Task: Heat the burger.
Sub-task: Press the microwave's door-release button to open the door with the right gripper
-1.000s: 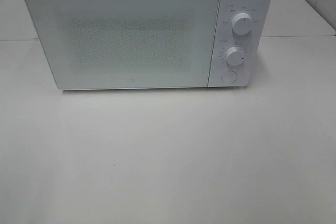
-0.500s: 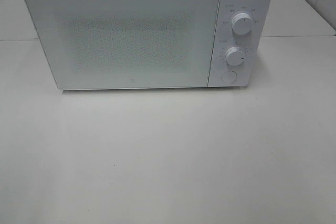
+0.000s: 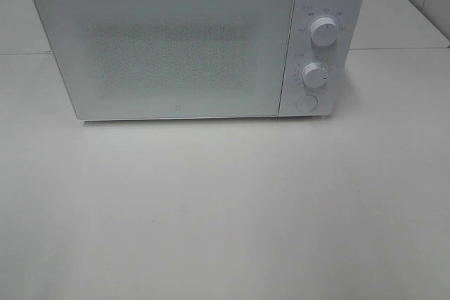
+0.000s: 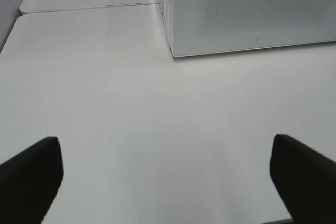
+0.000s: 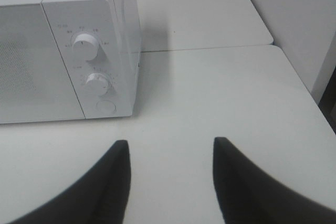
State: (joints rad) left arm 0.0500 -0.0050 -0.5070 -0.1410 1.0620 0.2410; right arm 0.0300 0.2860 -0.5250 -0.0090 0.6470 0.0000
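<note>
White plastic fills the scene: a microwave (image 3: 183, 47) stands toward the far edge of the bench (image 3: 225, 209), its door (image 3: 169, 50) shut and facing the near edge, presumably so both arms can reach it head-on. The burger shows in no view. It may sit behind the speckled door, but I cannot tell. Down the panel at the door's right side run an upper knob (image 3: 323, 31), a lower knob (image 3: 314, 74) and a round button (image 3: 306, 102). The left hand (image 4: 165, 148) hangs high over bare bench near the microwave's left front corner, spread wide and empty. The right hand (image 5: 170, 142) points at bare bench to the right of the control panel, its fingers parted by a moderate gap with nothing between them, a stance that suits pinching a knob or pressing the button.
</note>
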